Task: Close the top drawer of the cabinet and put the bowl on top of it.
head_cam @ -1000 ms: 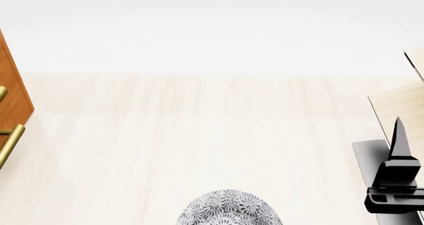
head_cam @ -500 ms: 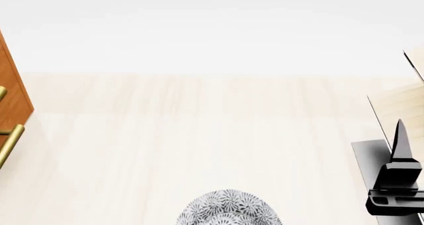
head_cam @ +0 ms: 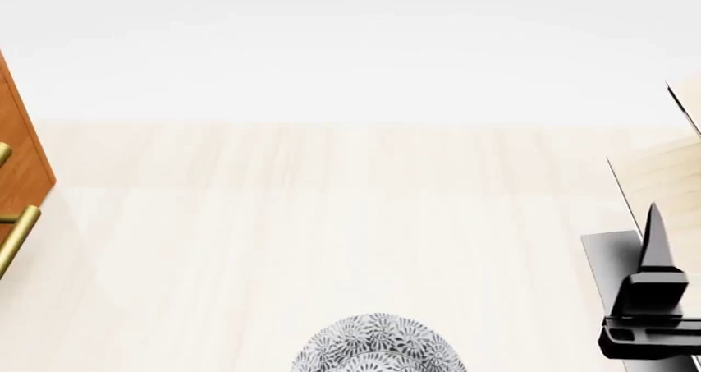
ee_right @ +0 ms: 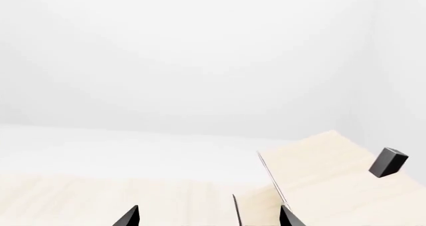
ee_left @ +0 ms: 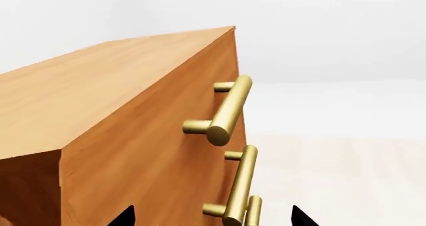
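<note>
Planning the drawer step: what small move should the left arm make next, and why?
Probably ease the left gripper forward toward the cabinet front, aiming at the uppermost brass handle. Its fingertips are spread and empty, facing the handles with a gap between, and the bowl sits untouched on the floor.

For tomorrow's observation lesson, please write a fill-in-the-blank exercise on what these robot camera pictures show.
1. The cabinet is made of orange-brown ____.
2. The bar handles on its drawer fronts are ____ in colour.
3. In the head view, the patterned bowl lies at the ____ edge of the picture.
4. In the head view, the cabinet stands at the ____ edge.

Missing words: wood; brass; bottom; left
</note>
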Controlling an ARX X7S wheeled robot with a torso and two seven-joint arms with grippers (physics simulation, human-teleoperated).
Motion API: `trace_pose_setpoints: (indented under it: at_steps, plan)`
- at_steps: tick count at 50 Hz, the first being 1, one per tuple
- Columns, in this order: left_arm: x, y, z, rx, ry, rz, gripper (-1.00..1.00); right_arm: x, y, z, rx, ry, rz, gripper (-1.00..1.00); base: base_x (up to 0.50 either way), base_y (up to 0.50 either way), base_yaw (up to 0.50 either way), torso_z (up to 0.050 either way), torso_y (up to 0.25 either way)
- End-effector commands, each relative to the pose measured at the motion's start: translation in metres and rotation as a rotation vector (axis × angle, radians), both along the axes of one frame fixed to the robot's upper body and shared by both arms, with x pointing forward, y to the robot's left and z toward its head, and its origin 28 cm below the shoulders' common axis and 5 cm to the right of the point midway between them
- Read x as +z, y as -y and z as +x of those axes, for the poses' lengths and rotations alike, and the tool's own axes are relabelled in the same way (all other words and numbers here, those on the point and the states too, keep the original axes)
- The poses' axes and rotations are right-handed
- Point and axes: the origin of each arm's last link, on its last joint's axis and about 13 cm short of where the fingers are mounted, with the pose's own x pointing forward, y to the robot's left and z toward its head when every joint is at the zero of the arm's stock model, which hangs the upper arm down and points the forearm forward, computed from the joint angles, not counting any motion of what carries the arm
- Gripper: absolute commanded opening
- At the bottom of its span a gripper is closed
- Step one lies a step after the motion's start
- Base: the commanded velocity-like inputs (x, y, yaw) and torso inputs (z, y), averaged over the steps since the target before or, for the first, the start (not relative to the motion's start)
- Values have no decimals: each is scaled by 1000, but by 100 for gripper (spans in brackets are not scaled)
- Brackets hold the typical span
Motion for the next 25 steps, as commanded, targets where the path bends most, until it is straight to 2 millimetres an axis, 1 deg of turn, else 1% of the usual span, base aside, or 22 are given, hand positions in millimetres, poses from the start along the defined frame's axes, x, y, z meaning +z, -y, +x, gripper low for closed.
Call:
trace_pose_setpoints:
  at_steps: [1,5,8,9,12,13,16,18,19,22,23,24,25]
  plan:
    - [2,15,-13,-82,11,43,100,-3,-2,1,11,-12,0,100,0,0,0,0,0]
    - [6,22,-18,-115,27,45,100,-3,-2,0,12,-12,1,100,0,0,0,0,0]
    - [5,28,-23,-142,31,48,100,-7,-2,0,14,-13,1,100,0,0,0,0,0]
    - [5,30,-24,-153,33,54,100,-14,-2,0,14,-15,1,100,0,0,0,0,0]
    - [6,33,-25,-167,37,51,100,-25,-2,-1,14,-15,2,100,0,0,0,0,0]
    - [7,35,-25,-177,39,54,100,-32,-2,-1,14,-16,4,100,0,0,0,0,0]
    - [7,37,-25,-189,38,54,100,-42,-2,-2,15,-17,2,100,0,0,0,0,0]
    - [6,40,-27,-199,38,63,100,-53,-1,-2,13,-17,3,100,0,0,0,0,0]
    - [5,41,-27,-203,38,68,100,-47,-1,-2,12,-17,3,100,0,0,0,0,0]
    - [4,43,-30,-217,38,69,100,-47,-1,-4,14,-16,0,100,0,0,0,0,0]
    - [5,44,-30,-220,38,69,100,-39,-2,-4,14,-12,1,100,0,0,0,0,0]
    - [5,44,-31,-224,39,70,100,9,6,-5,-79,90,-52,100,0,0,0,0,0]
    - [6,45,-32,-231,41,76,100,27,5,-1,-62,67,-12,100,0,0,0,0,0]
